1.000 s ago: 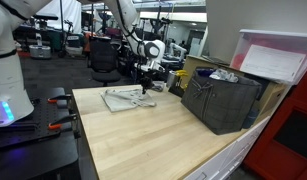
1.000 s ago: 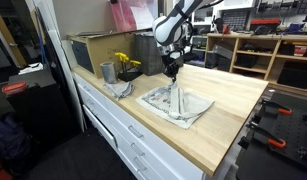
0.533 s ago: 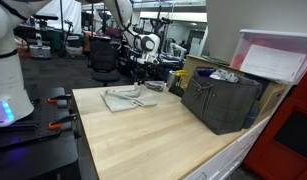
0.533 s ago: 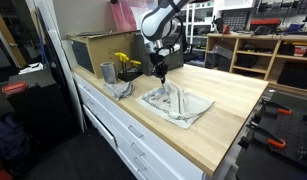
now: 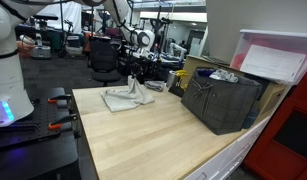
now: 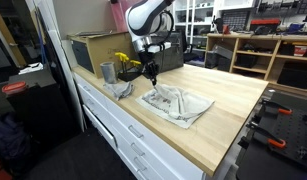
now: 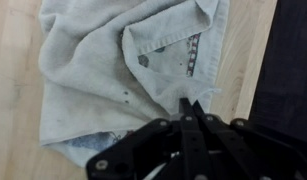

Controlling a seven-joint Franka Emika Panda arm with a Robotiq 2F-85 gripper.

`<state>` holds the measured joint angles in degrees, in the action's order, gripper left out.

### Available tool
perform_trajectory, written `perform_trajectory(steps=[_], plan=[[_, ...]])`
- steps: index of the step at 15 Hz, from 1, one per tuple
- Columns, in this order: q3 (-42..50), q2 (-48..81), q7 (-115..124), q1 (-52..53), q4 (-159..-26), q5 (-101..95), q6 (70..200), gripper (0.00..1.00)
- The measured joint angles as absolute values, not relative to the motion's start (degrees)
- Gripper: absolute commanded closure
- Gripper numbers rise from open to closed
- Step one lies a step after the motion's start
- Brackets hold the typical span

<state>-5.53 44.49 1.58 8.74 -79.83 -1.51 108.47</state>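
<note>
A light grey cloth (image 5: pixel 126 99) with a printed patch lies on the wooden tabletop (image 5: pixel 163 135); it also shows in the other exterior view (image 6: pixel 181 104) and fills the wrist view (image 7: pixel 93 70). My gripper (image 5: pixel 134 76) is shut on one edge of the cloth and holds that part up in a peak while the rest stays on the table. In an exterior view the gripper (image 6: pixel 150 76) hangs over the cloth's end nearest the cup. In the wrist view the fingertips (image 7: pixel 190 105) are pressed together above the cloth.
A dark crate (image 5: pixel 223 102) with loose items stands at one end of the table, with a white-lidded bin (image 5: pixel 278 55) behind it. A metal cup (image 6: pixel 107 72), a yellow object (image 6: pixel 126 62) and a second crumpled cloth (image 6: pixel 121 89) sit near the crate.
The gripper has moved across the table toward the long edge above the drawers, dragging the held part of the cloth with it and raising it into a peak.
</note>
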Motion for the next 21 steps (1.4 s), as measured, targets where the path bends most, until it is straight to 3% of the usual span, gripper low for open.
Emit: perform_trajectory(steps=[10,11,13,21], plan=[[-5.37,52.66,12.15,12.06,-63.86,0.44,107.62,0.98],[-5.18,53.69,13.24,12.06,-62.13,0.60,108.31,0.72],[-4.70,55.53,15.05,12.07,-59.21,0.80,109.37,0.68],[-1.14,57.17,15.58,12.18,-55.00,0.07,113.30,0.08]])
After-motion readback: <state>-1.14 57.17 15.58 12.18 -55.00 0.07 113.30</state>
